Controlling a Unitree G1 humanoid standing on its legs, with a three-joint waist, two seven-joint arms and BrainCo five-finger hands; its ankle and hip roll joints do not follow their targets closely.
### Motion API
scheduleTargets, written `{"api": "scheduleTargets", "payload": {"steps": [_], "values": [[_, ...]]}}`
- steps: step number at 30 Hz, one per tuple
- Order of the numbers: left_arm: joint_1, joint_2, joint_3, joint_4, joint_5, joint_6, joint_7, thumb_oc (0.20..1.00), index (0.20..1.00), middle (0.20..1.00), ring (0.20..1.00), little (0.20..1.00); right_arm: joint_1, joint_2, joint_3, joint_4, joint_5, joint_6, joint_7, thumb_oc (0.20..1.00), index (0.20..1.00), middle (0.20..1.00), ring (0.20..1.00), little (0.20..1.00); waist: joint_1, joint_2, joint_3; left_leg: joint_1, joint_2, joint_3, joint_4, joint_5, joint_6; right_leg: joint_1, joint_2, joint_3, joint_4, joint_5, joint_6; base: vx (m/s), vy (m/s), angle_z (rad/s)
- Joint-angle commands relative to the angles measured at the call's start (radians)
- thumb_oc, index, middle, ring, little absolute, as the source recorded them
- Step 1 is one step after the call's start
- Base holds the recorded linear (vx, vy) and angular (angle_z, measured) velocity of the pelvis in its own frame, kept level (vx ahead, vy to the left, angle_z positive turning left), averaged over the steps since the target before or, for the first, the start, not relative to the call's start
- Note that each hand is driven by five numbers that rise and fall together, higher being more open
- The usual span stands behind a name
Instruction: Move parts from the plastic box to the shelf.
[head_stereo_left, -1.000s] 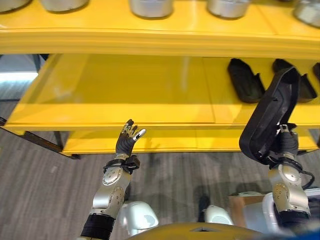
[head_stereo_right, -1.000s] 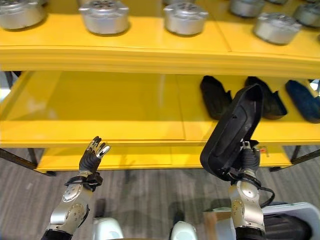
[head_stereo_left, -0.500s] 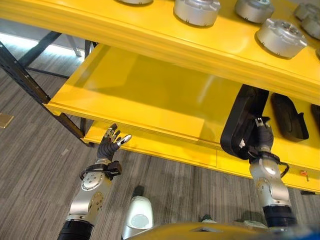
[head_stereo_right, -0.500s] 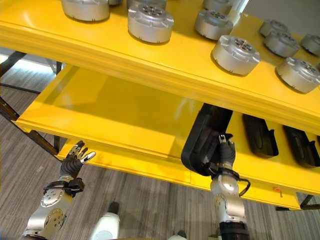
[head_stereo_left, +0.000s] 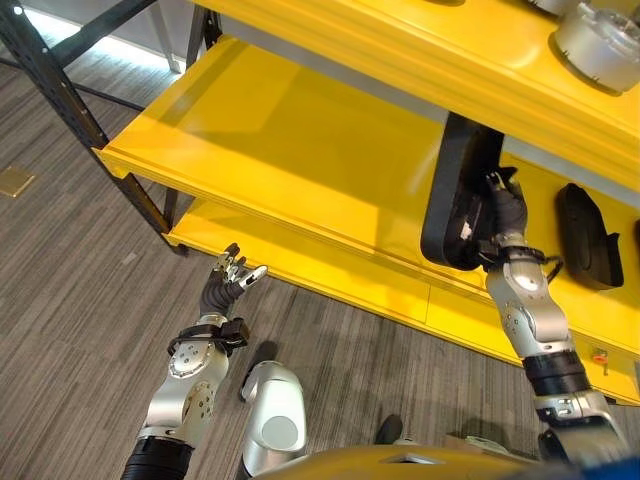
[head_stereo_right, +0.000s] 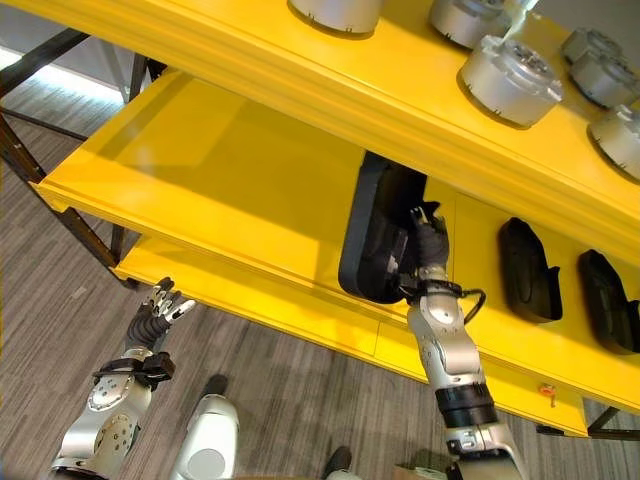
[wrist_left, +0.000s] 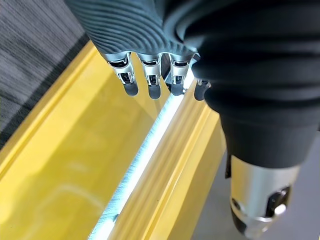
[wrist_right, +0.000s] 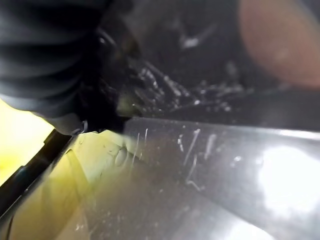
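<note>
The right hand (head_stereo_right: 428, 240) is clamped on a long black moulded plastic part (head_stereo_right: 372, 240), its fingers curled round the part's right edge. The part stands on end, tilted, over the front edge of the yellow metal shelf's middle tier (head_stereo_left: 290, 150), its upper end tucked under the lip of the top tier (head_stereo_right: 330, 90); whether its lower end touches the tier surface cannot be told. Further along the same tier, toward its right end, two more black moulded parts (head_stereo_right: 527, 270) lie flat, well apart from the held one. On the top tier stand round silver metal housings (head_stereo_right: 508, 68) in a row.

The left hand (head_stereo_left: 228, 283) is raised in front of the front edge of the lowest yellow tier (head_stereo_left: 330, 280), near that tier's left end, over the grey wood-grain floor (head_stereo_left: 70, 300). Its fingers (wrist_left: 150, 80) are fully open, holding nothing, their dark tips close to the tier's lip.
</note>
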Motion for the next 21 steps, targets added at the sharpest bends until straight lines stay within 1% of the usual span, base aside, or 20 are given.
{"api": "scheduleTargets", "payload": {"steps": [1, 3, 4, 5, 6, 7, 9, 11, 12, 13, 14, 16, 17, 18, 19, 20, 21], "values": [[0.003, 0.006, -0.049, -0.093, -0.038, -0.037, -0.001, 1.0, 1.0, 1.0, 1.0, 1.0, -0.108, -0.074, -0.004, 0.029, 0.0, -0.024, -0.014, 0.2, 0.2, 0.2, 0.2, 0.2, 0.029, 0.066, -0.034, 0.154, -0.013, 0.074, -0.223, 0.055, 0.072, 0.04, -0.015, 0.006, 0.143, -0.033, 0.067, -0.04, -0.026, 0.08], [-0.013, 0.02, -0.072, -0.092, -0.049, -0.042, 0.004, 1.0, 1.0, 1.0, 1.0, 1.0, -0.184, -0.088, 0.031, 0.092, -0.005, -0.012, -0.029, 0.2, 0.2, 0.2, 0.2, 0.2, 0.037, 0.076, -0.01, 0.131, -0.013, 0.066, -0.189, 0.05, 0.069, 0.03, -0.013, 0.006, 0.168, -0.053, 0.06, -0.09, -0.027, 0.04], [-0.034, 0.03, -0.087, -0.092, -0.058, -0.047, 0.01, 1.0, 1.0, 1.0, 1.0, 1.0, -0.245, -0.102, 0.048, 0.134, -0.014, -0.003, -0.042, 0.2, 0.2, 0.2, 0.2, 0.2, 0.041, 0.092, 0.02, 0.102, -0.014, 0.058, -0.152, 0.044, 0.066, 0.012, -0.015, 0.004, 0.203, -0.076, 0.052, -0.15, -0.014, 0.05], [-0.046, 0.032, -0.094, -0.095, -0.064, -0.048, 0.014, 1.0, 1.0, 1.0, 1.0, 1.0, -0.264, -0.104, 0.051, 0.139, -0.021, -0.001, -0.049, 0.2, 0.2, 0.2, 0.2, 0.2, 0.043, 0.105, 0.042, 0.081, -0.017, 0.053, -0.126, 0.04, 0.065, -0.004, -0.02, 0.001, 0.231, -0.089, 0.047, -0.12, -0.005, 0.08], [-0.048, 0.032, -0.094, -0.094, -0.064, -0.048, 0.014, 1.0, 1.0, 1.0, 1.0, 1.0, -0.265, -0.104, 0.05, 0.139, -0.021, -0.001, -0.049, 0.2, 0.2, 0.2, 0.2, 0.2, 0.042, 0.106, 0.043, 0.077, -0.017, 0.051, -0.12, 0.038, 0.065, -0.007, -0.021, 0.001, 0.236, -0.091, 0.046, -0.1, 0.004, 0.08], [-0.054, 0.033, -0.101, -0.095, -0.066, -0.052, 0.016, 1.0, 1.0, 1.0, 1.0, 1.0, -0.277, -0.107, 0.052, 0.14, -0.03, -0.001, -0.053, 0.2, 0.2, 0.2, 0.2, 0.2, 0.043, 0.116, 0.058, 0.059, -0.018, 0.046, -0.104, 0.037, 0.065, -0.02, -0.024, 0.001, 0.252, -0.104, 0.042, -0.08, 0.008, 0.08], [-0.072, 0.033, -0.121, -0.093, -0.074, -0.052, 0.021, 1.0, 1.0, 1.0, 1.0, 1.0, -0.291, -0.103, 0.044, 0.151, -0.041, 0.002, -0.068, 0.2, 0.2, 0.2, 0.2, 0.2, 0.043, 0.139, 0.088, 0.018, -0.019, 0.038, -0.052, 0.021, 0.063, -0.063, -0.03, 0.002, 0.317, -0.144, 0.031, -0.11, 0.023, 0.03], [-0.083, 0.036, -0.14, -0.097, -0.075, -0.057, 0.022, 1.0, 1.0, 1.0, 1.0, 1.0, -0.318, -0.105, 0.047, 0.172, -0.054, 0.003, -0.073, 0.2, 0.2, 0.2, 0.2, 0.2, 0.039, 0.157, 0.114, -0.011, -0.023, 0.037, -0.022, 0.017, 0.066, -0.104, -0.039, 0.007, 0.369, -0.16, 0.026, -0.1, 0.043, 0.0], [-0.088, 0.04, -0.147, -0.101, -0.077, -0.06, 0.024, 1.0, 1.0, 1.0, 1.0, 1.0, -0.336, -0.116, 0.049, 0.189, -0.064, 0.003, -0.08, 0.2, 0.2, 0.2, 0.2, 0.2, 0.038, 0.165, 0.128, -0.031, -0.023, 0.038, 0.003, 0.011, 0.067, -0.125, -0.042, 0.011, 0.396, -0.173, 0.024, -0.15, 0.066, -0.01], [-0.097, 0.049, -0.158, -0.116, -0.078, -0.067, 0.026, 1.0, 1.0, 1.0, 1.0, 1.0, -0.383, -0.146, 0.068, 0.21, -0.095, 0.006, -0.081, 0.2, 0.2, 0.2, 0.2, 0.2, 0.038, 0.183, 0.155, -0.06, -0.022, 0.042, 0.037, 0.004, 0.069, -0.171, -0.051, 0.02, 0.448, -0.19, 0.02, -0.11, 0.05, 0.01], [-0.097, 0.049, -0.158, -0.115, -0.078, -0.067, 0.026, 1.0, 1.0, 1.0, 1.0, 1.0, -0.384, -0.147, 0.068, 0.211, -0.095, 0.005, -0.081, 0.2, 0.2, 0.2, 0.2, 0.2, 0.039, 0.182, 0.154, -0.063, -0.022, 0.042, 0.04, 0.002, 0.069, -0.175, -0.052, 0.022, 0.452, -0.191, 0.02, -0.11, 0.056, 0.01], [-0.102, 0.053, -0.167, -0.129, -0.085, -0.075, 0.023, 1.0, 1.0, 1.0, 1.0, 1.0, -0.425, -0.192, 0.081, 0.24, -0.135, 0.004, -0.081, 0.2, 0.2, 0.2, 0.2, 0.2, 0.041, 0.198, 0.177, -0.103, -0.027, 0.046, 0.095, -0.017, 0.075, -0.225, -0.067, 0.034, 0.516, -0.217, 0.016, -0.08, 0.053, -0.01], [-0.104, 0.05, -0.175, -0.132, -0.094, -0.083, 0.023, 1.0, 1.0, 1.0, 1.0, 1.0, -0.445, -0.203, 0.082, 0.261, -0.128, -0.002, -0.087, 0.2, 0.2, 0.2, 0.2, 0.2, 0.041, 0.204, 0.186, -0.123, -0.03, 0.045, 0.118, -0.024, 0.078, -0.246, -0.073, 0.041, 0.543, -0.225, 0.016, -0.09, 0.052, -0.03], [-0.107, 0.05, -0.186, -0.132, -0.098, -0.086, 0.026, 1.0, 1.0, 1.0, 1.0, 1.0, -0.466, -0.201, 0.078, 0.291, -0.107, -0.01, -0.092, 0.2, 0.2, 0.2, 0.2, 0.2, 0.04, 0.211, 0.197, -0.14, -0.034, 0.05, 0.138, -0.03, 0.081, -0.266, -0.077, 0.043, 0.567, -0.231, 0.015, -0.06, 0.029, 0.0], [-0.108, 0.05, -0.186, -0.132, -0.098, -0.086, 0.026, 1.0, 1.0, 1.0, 1.0, 1.0, -0.467, -0.201, 0.078, 0.293, -0.106, -0.011, -0.092, 0.2, 0.2, 0.2, 0.2, 0.2, 0.04, 0.211, 0.196, -0.143, -0.034, 0.05, 0.14, -0.031, 0.081, -0.269, -0.078, 0.044, 0.57, -0.233, 0.015, 0.0, 0.0, 0.0], [-0.122, 0.047, -0.206, -0.13, -0.107, -0.091, 0.031, 1.0, 1.0, 1.0, 1.0, 1.0, -0.515, -0.213, 0.091, 0.341, -0.098, -0.008, -0.101, 0.2, 0.2, 0.2, 0.2, 0.2, 0.041, 0.221, 0.214, -0.161, -0.037, 0.055, 0.187, -0.076, 0.082, -0.291, -0.083, 0.065, 0.621, -0.277, 0.015, 0.01, 0.015, 0.07], [-0.129, 0.047, -0.216, -0.131, -0.108, -0.092, 0.035, 1.0, 1.0, 1.0, 1.0, 1.0, -0.538, -0.213, 0.096, 0.359, -0.089, -0.009, -0.105, 0.2, 0.2, 0.2, 0.2, 0.2, 0.041, 0.227, 0.222, -0.175, -0.042, 0.057, 0.205, -0.081, 0.086, -0.304, -0.086, 0.068, 0.641, -0.281, 0.013, -0.01, 0.024, 0.06]]}}
